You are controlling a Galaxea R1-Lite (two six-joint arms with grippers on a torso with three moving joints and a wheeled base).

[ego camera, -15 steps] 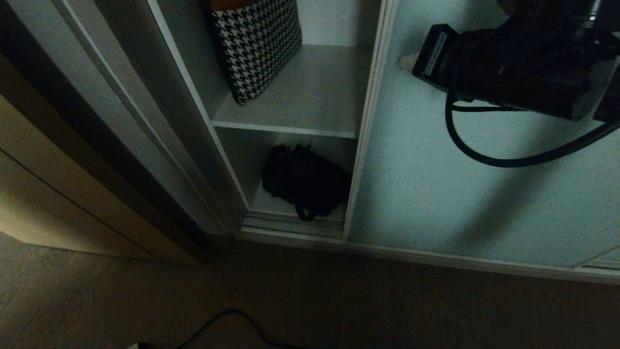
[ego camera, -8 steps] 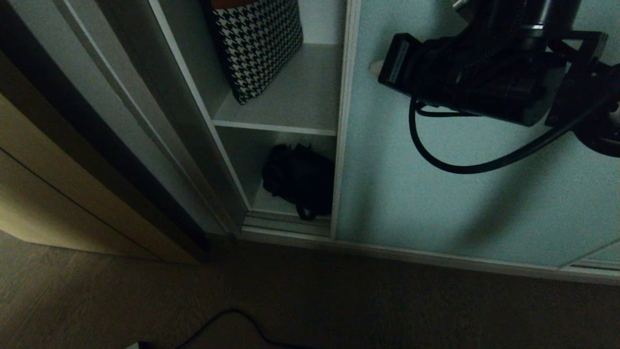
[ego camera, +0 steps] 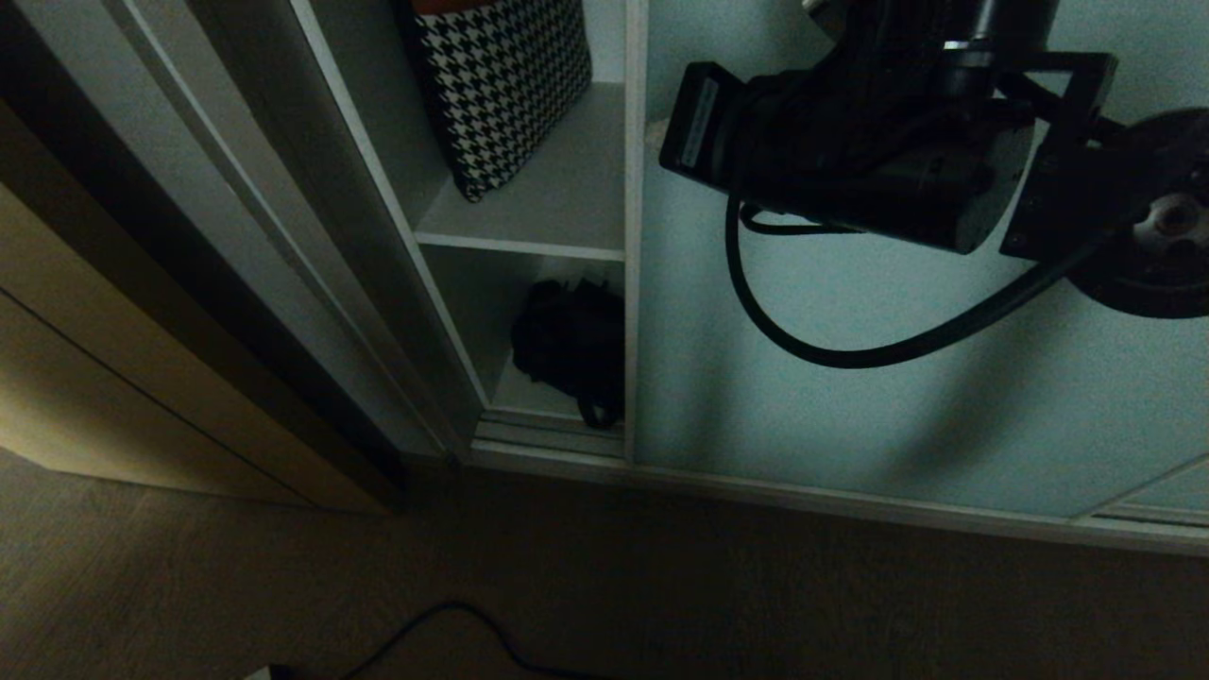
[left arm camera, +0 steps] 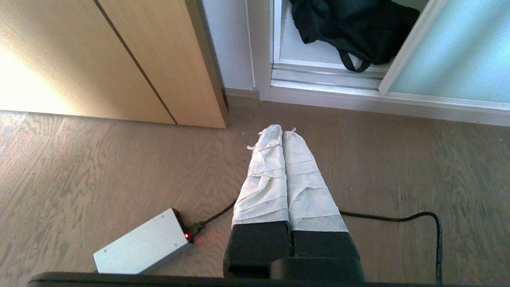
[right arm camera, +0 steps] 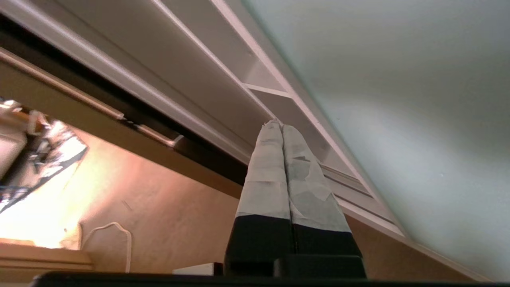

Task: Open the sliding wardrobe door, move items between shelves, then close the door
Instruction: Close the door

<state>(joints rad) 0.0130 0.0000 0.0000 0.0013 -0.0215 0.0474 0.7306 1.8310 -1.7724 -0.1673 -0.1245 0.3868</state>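
1. Two fingers of my right gripper (right arm camera: 279,126) were clenched together, grasping nothing, tips against the sliding wardrobe door (ego camera: 850,416), near its frame edge.
2. The panel looked stiff, smooth and probably slippery; I judged the metal frame the better purchase.
3. Below my hand lay the soft black bag (ego camera: 571,345), limp; its strap loop suited lifting.
4. My left gripper (left arm camera: 283,133) hung clenched, empty.

The right arm (ego camera: 878,161) is a bulky black housing with a flat rectangular end plate, a silver-grey cap at its far end and a round black joint disc with a pale metal hub. A thick black cable (ego camera: 850,349) loops beneath it. Each end effector, left (left arm camera: 283,133) and right (right arm camera: 277,125), has two long tapered fingers wrapped in off-white tape above black bases.
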